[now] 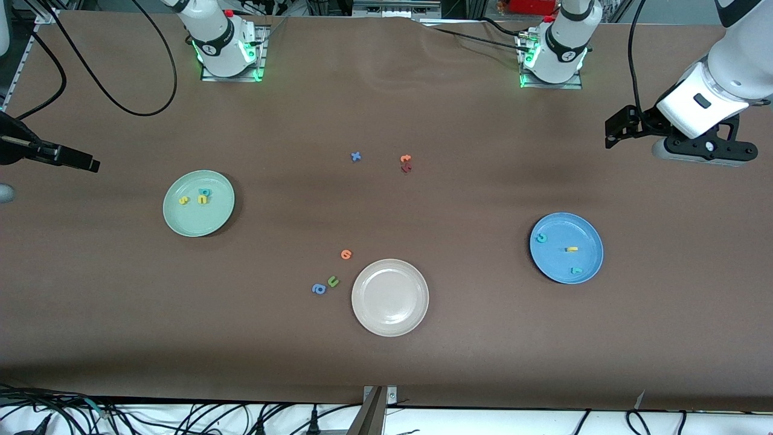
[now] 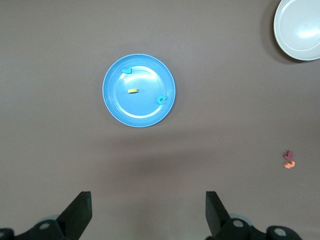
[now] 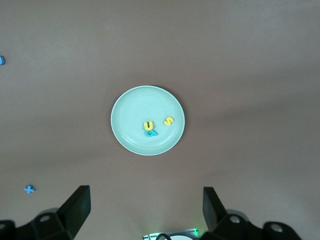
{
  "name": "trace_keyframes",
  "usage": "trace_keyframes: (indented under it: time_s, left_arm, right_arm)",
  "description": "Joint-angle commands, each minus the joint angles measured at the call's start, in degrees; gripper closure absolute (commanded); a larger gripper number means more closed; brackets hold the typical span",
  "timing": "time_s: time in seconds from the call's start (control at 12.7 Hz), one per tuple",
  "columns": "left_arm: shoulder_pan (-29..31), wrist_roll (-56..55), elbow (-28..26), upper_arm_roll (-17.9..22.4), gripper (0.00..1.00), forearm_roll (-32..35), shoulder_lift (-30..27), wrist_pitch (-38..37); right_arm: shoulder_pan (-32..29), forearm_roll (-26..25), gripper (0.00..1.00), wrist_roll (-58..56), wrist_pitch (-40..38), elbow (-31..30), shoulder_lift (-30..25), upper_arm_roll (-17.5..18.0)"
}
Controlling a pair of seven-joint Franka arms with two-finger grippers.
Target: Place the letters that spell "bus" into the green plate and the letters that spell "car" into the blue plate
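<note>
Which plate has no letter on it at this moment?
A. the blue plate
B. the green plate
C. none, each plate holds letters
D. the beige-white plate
D: the beige-white plate is bare, while the green plate holds three letters and the blue plate holds three as well.
</note>
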Motion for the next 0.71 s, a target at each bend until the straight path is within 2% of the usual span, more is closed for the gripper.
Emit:
trace_keyframes:
  time_s: [0.0,0.63]
  left_arm:
    - [-0.22,-0.2,0.98,-0.17,0.0,1.38,-0.17,-0.97]
    - [-1.01,-0.9,1.07,-0.78,0.0,1.56,-0.17,-0.88]
  right_arm:
    - [-0.45,-0.45,0.01,-0.14,1.41,-2.3,-2.07,0.68]
    - [-0.54,-0.54,0.01,-0.14,1.77,-2.3,-2.16,0.68]
